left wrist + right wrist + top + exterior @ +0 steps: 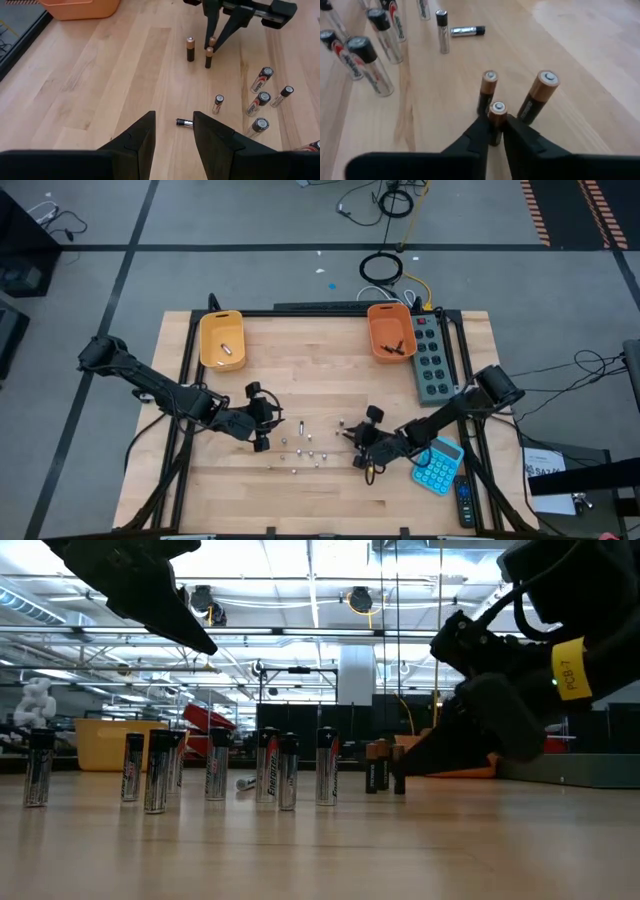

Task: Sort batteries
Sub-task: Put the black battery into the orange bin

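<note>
Several silver batteries (303, 447) stand upright on the wooden table (330, 370), seen as a row in the low view (270, 768). One small battery (185, 122) lies flat. Three copper-topped batteries stand close together: two free ones (488, 90) (540, 97) and one (497, 116) that my right gripper (496, 126) is shut on. My left gripper (174, 127) hovers open above the table, left of the group (270, 428), with the lying battery seen between its fingers but apart from them. My right gripper pinches the nearest copper-topped battery just below its top end (497, 111) between its two fingers. The fingers (214, 27) slant down from the table's right side. The battery is upright; its lower end shows between the fingers.
A yellow bin (221, 338) holding a few batteries sits at the far left and an orange bin (391, 332) at the far right. A grey power strip (432, 355) runs along the right edge, and a blue calculator (438, 465) lies near right, under my right arm.
</note>
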Action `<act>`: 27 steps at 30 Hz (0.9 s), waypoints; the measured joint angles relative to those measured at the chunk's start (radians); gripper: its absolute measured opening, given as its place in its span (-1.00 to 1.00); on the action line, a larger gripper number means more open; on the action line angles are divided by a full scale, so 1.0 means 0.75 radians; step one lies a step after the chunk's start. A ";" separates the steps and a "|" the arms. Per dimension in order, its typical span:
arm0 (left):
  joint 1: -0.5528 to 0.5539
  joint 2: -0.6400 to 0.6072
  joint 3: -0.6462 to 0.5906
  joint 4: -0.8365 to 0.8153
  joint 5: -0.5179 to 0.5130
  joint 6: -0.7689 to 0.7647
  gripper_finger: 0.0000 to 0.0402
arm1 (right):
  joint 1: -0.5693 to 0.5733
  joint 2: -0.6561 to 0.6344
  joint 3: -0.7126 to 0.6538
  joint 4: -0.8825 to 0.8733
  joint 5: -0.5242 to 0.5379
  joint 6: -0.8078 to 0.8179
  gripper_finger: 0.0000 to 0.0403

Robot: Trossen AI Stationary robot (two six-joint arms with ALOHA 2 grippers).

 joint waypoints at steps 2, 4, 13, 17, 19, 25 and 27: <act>0.000 0.000 0.000 -0.001 -0.001 0.000 -0.30 | -0.001 0.019 0.002 0.017 0.006 0.026 -0.89; 0.000 0.000 0.000 -0.008 -0.001 0.000 -0.30 | -0.001 0.027 0.003 0.019 0.012 0.046 -0.95; 0.000 0.000 0.000 -0.009 -0.008 -0.008 -0.30 | 0.014 -0.084 0.001 -0.201 0.015 0.053 -0.98; 0.000 0.000 0.000 -0.030 -0.007 -0.034 -0.30 | 0.037 -0.240 -0.002 -0.510 0.151 0.149 -0.99; 0.000 0.000 0.000 -0.029 -0.008 -0.035 -0.30 | 0.033 -0.335 -0.002 -0.688 0.210 0.225 -0.99; 0.000 0.000 0.000 -0.012 -0.013 -0.026 -0.30 | -0.095 -0.595 -0.002 -1.123 0.278 0.278 -0.98; -0.001 0.000 0.000 -0.001 -0.046 -0.024 -0.30 | -0.195 -0.679 -0.002 -1.228 0.272 0.227 -0.97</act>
